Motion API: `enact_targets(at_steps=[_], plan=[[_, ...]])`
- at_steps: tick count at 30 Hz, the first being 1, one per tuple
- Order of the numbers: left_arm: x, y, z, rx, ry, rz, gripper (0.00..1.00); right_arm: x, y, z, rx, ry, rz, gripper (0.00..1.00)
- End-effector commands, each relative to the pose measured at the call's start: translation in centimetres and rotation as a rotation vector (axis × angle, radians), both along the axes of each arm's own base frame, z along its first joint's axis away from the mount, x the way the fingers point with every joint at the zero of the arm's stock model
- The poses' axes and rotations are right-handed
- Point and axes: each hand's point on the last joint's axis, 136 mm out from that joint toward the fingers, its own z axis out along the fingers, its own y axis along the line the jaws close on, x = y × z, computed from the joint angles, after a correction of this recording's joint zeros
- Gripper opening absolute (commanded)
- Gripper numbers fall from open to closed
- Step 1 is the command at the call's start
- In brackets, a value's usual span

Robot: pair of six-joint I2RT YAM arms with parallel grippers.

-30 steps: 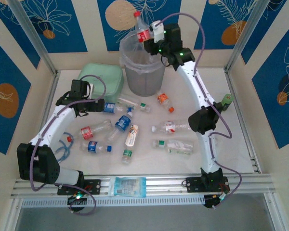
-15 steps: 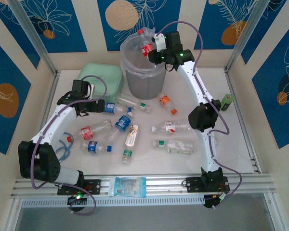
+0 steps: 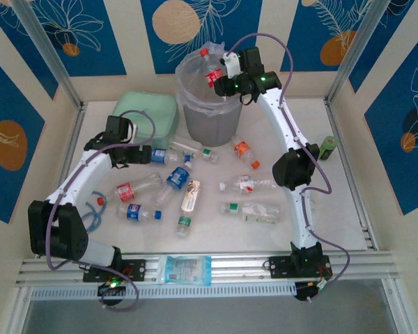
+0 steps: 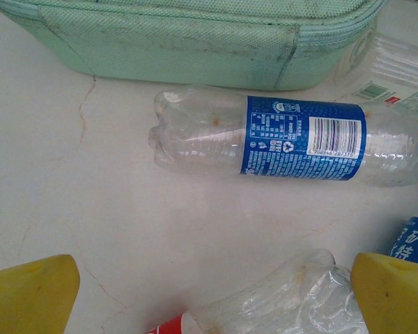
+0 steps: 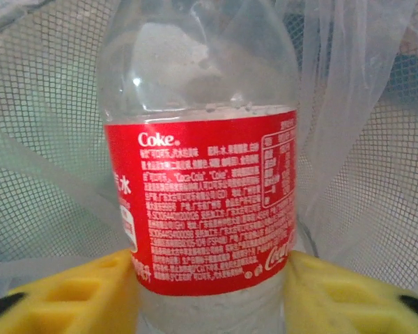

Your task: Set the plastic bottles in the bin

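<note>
While the right gripper (image 5: 209,296) hangs over the bin (image 3: 195,111), I see its yellow pads (image 5: 76,292) flanking the base of an upright red-labelled Coke bottle (image 5: 198,188), with bin mesh and liner behind. Whether they are pinching it I cannot tell. My left gripper (image 4: 212,292) has its fingers spread wide, a crumpled clear bottle (image 4: 292,292) between them. A blue-labelled bottle (image 4: 292,139) lies just ahead, beside the mint case (image 4: 181,42).

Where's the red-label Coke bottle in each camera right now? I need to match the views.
Top external: Coke bottle at the bin's mouth, top centre.
Left wrist: a different, blue-label bottle, lying flat.
Right wrist: the bottle centre frame, between the yellow jaws.
Shared landmark: the bin's mesh wall.
</note>
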Motion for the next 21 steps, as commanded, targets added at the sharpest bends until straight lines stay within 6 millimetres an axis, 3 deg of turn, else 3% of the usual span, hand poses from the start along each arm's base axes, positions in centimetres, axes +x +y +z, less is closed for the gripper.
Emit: enact_targets(at_steps=[1,10,13,17,21], plan=[[0.1,-0.2,0.3,0.02,0.004,-0.022,1.0,-2.0,0.2,1.6,0.005,0.025,0.003,0.63],[0.1,-0.4,0.0,0.019,0.013,-0.028,1.0,-4.3,-0.1,11.8,0.134,-0.151,0.0,0.71],[0.1,-0.4,0.2,0.017,0.009,-0.028,1.0,-5.5,-0.9,14.3,0.151,-0.188,-0.017,0.72],[0.1,-0.4,0.4,0.016,0.002,-0.03,1.0,-7.3,-3.0,16.0,0.143,-0.189,-0.077,0.73],[0.1,-0.5,0.5,0.013,-0.001,-0.033,1.0,-9.4,-5.9,16.1,0.115,-0.153,-0.151,0.76]])
